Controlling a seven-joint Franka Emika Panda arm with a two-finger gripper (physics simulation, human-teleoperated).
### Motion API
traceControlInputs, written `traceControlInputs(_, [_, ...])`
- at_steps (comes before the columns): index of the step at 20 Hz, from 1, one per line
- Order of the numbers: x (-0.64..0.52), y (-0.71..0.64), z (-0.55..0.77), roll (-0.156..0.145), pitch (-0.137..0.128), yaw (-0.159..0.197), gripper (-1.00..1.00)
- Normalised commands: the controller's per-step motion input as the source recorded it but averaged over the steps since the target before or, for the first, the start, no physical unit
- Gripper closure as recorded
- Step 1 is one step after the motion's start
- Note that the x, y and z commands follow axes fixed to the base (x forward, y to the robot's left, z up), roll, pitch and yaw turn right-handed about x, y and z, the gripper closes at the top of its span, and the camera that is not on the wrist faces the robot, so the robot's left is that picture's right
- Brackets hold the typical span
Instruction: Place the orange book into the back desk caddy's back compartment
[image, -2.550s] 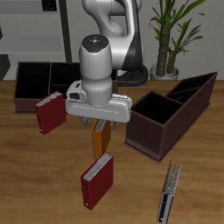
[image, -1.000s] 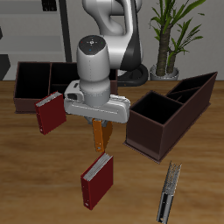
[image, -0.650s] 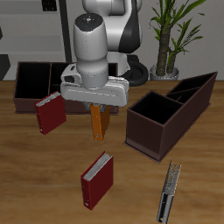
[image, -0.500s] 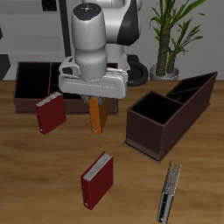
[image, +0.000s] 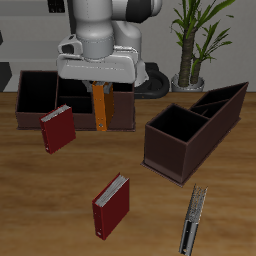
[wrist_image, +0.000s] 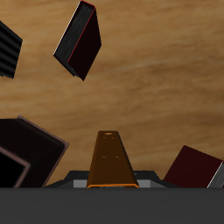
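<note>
The hand (image: 100, 88) points straight down, fingers clamped, raised above the table.

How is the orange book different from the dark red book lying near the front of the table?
The orange book hangs upright in the air, clamped by the gripper; the dark red book rests on the table, untouched. The orange one is bright orange, the other dark red. The orange book hangs by the back desk caddy, the red one far nearer the table's front edge. Both are small, thin hardcovers.

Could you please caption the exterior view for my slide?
Two-finger gripper holding a thin orange hardcover book upright above the table, beside the long dark brown desk caddy.
</note>
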Motion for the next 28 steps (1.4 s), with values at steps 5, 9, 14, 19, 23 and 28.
traceControlInputs(5, [-0.3,-0.19,0.38,0.023,-0.014,0.03,1.0])
traceControlInputs(9, [-0.26,-0.21,0.29,0.005,-0.015,0.029,1.0])
traceControlInputs(14, [-0.37,-0.3,0.26,0.064,-0.023,0.02,1.0])
traceControlInputs(19, [-0.28,-0.38,0.14,0.036,-0.025,-0.004,1.0])
traceControlInputs(23, [-0.25,-0.49,0.04,0.035,-0.001,-0.068,1.0])
traceControlInputs(28, [-0.22,-0.39,-0.01,0.032,0.011,-0.061,1.0])
